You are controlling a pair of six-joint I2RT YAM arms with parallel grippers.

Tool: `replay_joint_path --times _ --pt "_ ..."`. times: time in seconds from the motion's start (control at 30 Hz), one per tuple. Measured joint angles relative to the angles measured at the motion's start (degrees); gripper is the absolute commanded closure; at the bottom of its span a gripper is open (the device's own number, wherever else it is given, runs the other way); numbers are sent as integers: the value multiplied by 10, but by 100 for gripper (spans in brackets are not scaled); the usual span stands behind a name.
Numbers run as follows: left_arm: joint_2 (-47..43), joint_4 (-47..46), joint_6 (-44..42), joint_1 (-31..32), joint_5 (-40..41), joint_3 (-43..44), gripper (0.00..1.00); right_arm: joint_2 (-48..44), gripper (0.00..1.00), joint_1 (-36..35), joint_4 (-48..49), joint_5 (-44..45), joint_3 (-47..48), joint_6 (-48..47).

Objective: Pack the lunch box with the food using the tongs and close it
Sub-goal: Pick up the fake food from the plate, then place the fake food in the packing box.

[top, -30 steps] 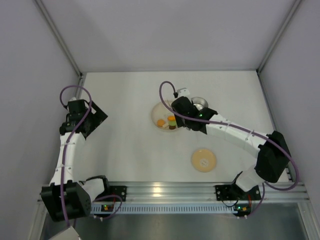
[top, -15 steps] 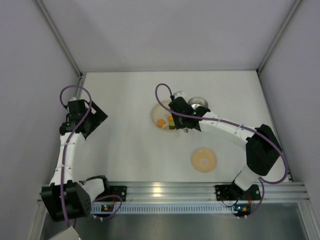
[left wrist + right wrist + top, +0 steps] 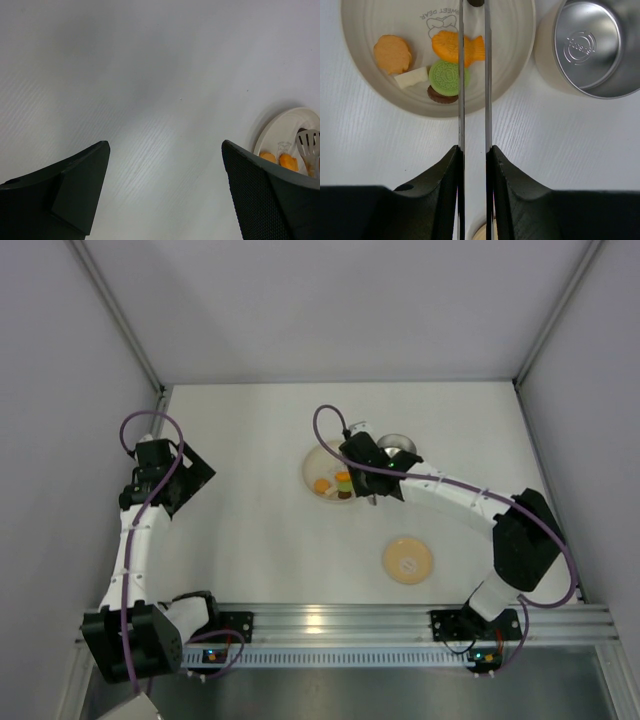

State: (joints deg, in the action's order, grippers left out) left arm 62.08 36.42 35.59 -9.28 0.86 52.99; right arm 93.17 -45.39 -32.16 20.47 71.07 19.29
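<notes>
Right wrist view: the right gripper is closed narrowly on the tongs, one finger pressed against each of the two thin metal arms. The arms run close together and nearly parallel, straight up from the fingers and over the cream plate. Their tips pass out of the top edge of this view.

On the plate lie the food pieces: a round orange piece, an orange fish-shaped piece, a pale white stick, and a green biscuit resting on a dark brown one. The left tong arm crosses over the fish piece and the green biscuit.

The lunch box stands open just beside the plate on its right, its shiny steel inside bare.

From the top external view, the tan lid lies flat on the table, nearer the arm bases and apart from the plate.

The left gripper hangs over bare table well to the left of the plate, fingers spread wide and holding nothing.
</notes>
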Motion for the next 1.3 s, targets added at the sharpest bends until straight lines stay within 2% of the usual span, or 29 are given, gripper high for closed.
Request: replay_joint_path --times 0.13,0.63,0.87,1.1,1.3 --pt "0 0 0 0 0 0 1 -12 88 5 -3 1 0 0" --pt "0 0 0 0 0 0 2 -159 88 25 -34 30 15 -2" --pt "0 0 0 0 0 0 1 -209 87 41 -57 46 -10 -1" --pt "0 0 -2 0 0 0 2 -228 86 54 -75 51 -52 0" --pt "0 0 -2 0 0 0 2 -229 80 60 -80 51 -66 3"
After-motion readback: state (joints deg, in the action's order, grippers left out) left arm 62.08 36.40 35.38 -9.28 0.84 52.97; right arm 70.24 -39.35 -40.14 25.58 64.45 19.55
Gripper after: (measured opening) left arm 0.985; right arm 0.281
